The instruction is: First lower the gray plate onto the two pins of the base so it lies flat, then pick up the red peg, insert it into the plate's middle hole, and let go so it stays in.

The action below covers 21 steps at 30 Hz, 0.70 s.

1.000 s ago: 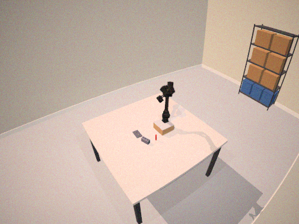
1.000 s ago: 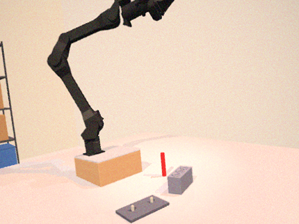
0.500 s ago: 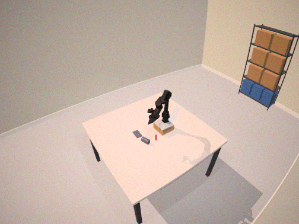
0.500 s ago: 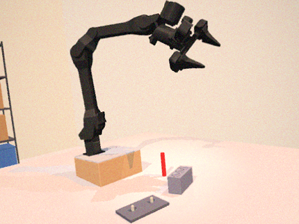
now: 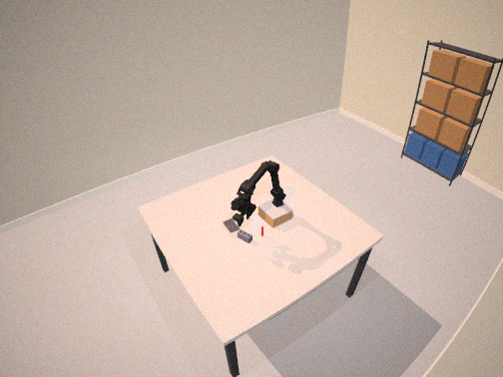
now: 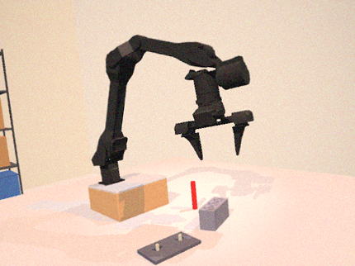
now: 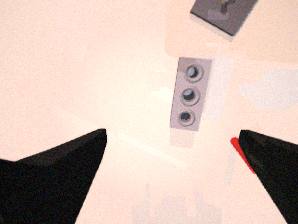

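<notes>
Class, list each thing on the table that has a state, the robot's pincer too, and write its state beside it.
Pincer: open, nothing between its fingers, above the table.
Gray plate: off the pins, beside the base, its three holes unfilled.
Base: lying flat, both pins bare.
Red peg: standing upright, out of the plate.

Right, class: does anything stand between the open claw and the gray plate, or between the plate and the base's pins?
Nothing visible stands between the claw and the gray plate below, nor between that plate and the base. The red peg stands off to the side.
</notes>
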### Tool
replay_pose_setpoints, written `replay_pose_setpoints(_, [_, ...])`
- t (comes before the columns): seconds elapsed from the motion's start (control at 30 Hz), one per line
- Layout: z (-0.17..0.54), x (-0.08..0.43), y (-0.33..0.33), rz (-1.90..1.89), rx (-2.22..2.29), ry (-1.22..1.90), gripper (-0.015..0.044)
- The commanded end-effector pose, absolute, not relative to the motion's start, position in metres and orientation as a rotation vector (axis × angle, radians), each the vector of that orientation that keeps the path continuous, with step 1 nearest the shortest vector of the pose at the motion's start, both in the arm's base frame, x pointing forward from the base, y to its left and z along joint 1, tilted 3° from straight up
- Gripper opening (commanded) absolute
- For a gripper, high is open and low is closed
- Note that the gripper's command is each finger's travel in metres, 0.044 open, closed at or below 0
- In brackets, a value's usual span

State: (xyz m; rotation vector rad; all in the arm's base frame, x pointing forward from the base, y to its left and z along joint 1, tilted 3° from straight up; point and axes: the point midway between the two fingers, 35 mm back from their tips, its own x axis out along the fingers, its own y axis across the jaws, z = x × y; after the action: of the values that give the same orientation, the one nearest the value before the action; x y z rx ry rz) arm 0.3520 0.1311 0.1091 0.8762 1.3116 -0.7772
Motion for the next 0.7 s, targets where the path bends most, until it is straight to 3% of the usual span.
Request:
replay_pose_setpoints(0.0, [0.09, 0.34, 0.116, -0.93, 0.898, 1.392, 0.044])
replay_pose_setpoints(0.3, [0.087, 0.341, 0.116, -0.93, 0.898, 1.392, 0.044])
replay_pose_setpoints(0.47, [0.028, 0.339, 0.115, -0.93, 0.898, 1.392, 0.044])
replay_pose_setpoints(0.67, [0.023, 0.337, 0.115, -0.93, 0.898, 1.392, 0.044])
